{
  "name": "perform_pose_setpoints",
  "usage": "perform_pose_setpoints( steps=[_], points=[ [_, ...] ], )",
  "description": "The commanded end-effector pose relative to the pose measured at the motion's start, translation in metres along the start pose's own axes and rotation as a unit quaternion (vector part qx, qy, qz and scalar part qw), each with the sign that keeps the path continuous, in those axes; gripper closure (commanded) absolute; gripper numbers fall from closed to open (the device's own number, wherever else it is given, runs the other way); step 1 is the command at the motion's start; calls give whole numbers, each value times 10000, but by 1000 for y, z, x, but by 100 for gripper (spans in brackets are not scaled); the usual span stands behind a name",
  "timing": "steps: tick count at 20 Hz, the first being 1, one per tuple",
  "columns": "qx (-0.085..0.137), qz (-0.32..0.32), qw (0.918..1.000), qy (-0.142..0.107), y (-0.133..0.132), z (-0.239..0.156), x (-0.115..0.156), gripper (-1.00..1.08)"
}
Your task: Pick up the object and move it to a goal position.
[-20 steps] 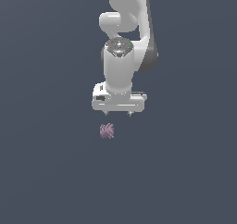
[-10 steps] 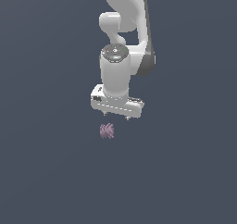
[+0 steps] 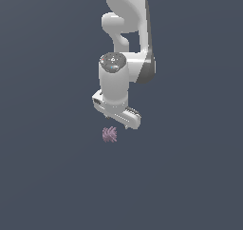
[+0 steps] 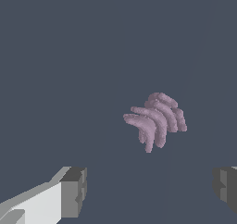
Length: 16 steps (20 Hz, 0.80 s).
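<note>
My claw [image 3: 117,121] has dropped closer and twisted since a second ago, jaws wide, holding nothing; clump [image 4: 155,120] sits just below (unmoved). Descent next.

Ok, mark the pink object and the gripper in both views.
pink object [image 3: 109,134], exterior view, middle of the clump
pink object [image 4: 156,120], wrist view, middle of its ribbed lobes
gripper [image 3: 117,114], exterior view, white hand body
gripper [image 4: 150,190], wrist view, midway between fingertips

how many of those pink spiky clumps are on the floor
1. The single mauve-pink clump lies on the dark floor just below the open gripper, untouched; the wrist view shows it between the fingertips' line. None seems hidden.
</note>
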State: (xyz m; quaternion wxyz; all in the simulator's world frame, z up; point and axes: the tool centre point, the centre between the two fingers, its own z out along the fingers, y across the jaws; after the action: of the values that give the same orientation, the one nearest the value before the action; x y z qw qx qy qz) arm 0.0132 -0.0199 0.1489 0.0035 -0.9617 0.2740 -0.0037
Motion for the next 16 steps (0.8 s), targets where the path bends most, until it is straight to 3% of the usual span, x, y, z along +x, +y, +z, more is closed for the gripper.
perform_pose_setpoints(
  steps=[1,8,16],
  points=[
    [2,393,9992,-10,2,4,2,-92],
    [-3,1461,9893,-32,8,17,8,-92],
    [-18,2658,9640,-39,16,30,14,-92]
  ],
)
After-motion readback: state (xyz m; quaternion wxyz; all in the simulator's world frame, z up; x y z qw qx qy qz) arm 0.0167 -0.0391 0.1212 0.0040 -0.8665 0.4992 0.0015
